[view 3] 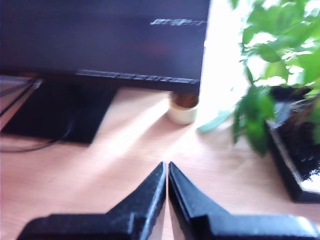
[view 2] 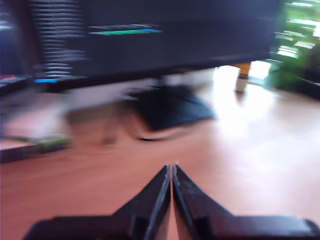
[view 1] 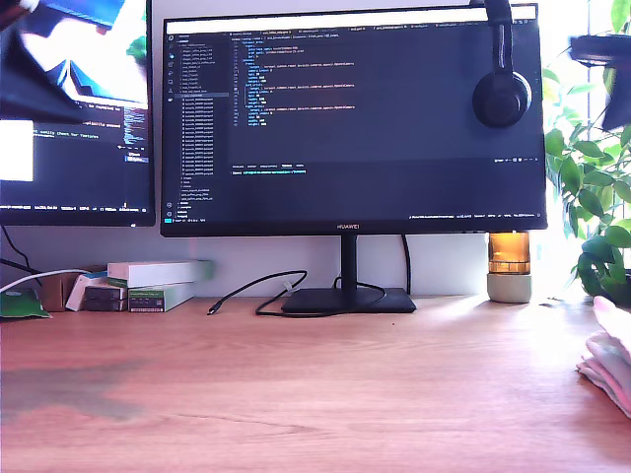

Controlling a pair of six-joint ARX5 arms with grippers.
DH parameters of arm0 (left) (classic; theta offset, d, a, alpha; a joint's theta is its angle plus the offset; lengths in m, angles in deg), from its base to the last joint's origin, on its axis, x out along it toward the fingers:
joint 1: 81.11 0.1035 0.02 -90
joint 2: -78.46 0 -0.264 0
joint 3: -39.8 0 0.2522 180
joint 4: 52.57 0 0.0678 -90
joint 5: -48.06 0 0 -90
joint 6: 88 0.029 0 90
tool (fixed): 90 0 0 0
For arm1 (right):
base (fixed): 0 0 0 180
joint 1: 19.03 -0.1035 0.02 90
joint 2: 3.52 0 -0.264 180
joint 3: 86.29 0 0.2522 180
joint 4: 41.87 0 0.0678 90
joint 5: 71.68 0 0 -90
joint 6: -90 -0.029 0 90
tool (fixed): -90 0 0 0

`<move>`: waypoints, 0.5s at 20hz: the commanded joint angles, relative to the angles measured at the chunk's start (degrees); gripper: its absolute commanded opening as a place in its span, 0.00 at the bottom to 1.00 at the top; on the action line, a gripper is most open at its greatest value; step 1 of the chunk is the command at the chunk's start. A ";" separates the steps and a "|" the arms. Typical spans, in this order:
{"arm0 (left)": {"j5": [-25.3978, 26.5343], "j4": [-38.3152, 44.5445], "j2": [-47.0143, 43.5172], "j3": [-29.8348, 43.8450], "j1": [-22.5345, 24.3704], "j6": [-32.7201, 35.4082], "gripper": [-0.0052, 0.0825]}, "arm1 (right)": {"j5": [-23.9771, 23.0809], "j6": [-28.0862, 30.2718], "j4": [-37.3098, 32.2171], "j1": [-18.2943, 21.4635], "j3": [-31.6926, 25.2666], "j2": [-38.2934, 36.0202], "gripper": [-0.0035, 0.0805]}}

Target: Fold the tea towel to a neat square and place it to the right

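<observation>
Across the pale wooden desk point(view 1: 296, 394), going from the exterior view's left, nothing of the cloth shows until the right edge, where the soft pink-and-white terry tea towel point(view 1: 608, 370) lies bunched. Light and floppy, I judge; pinch a corner. My first gripper point(view 2: 171, 171) and second gripper point(view 3: 166, 167) are pressed together, empty.

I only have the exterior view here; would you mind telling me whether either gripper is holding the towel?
Observer: No. My first gripper is shut on nothing, above bare desk.
Operator: Thanks. And the other one?
Observer: My second gripper is also shut and empty, facing the monitor and the plant.
Operator: Does either wrist view show the towel?
Observer: Neither does; it shows only at the exterior view's right edge.
</observation>
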 commanded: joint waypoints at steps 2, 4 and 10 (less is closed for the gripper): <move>-0.37 1.60 0.11 0.72 4.87 0.68 0.04 | 1.27 0.17 -5.92 0.66 -4.24 0.13 0.03; -0.63 2.08 0.04 1.27 7.80 0.70 0.04 | 1.36 -0.09 -10.21 0.79 -5.81 0.13 0.03; -0.81 8.98 0.00 7.85 13.27 1.33 0.04 | 2.32 0.61 -20.37 0.81 -11.21 0.11 0.03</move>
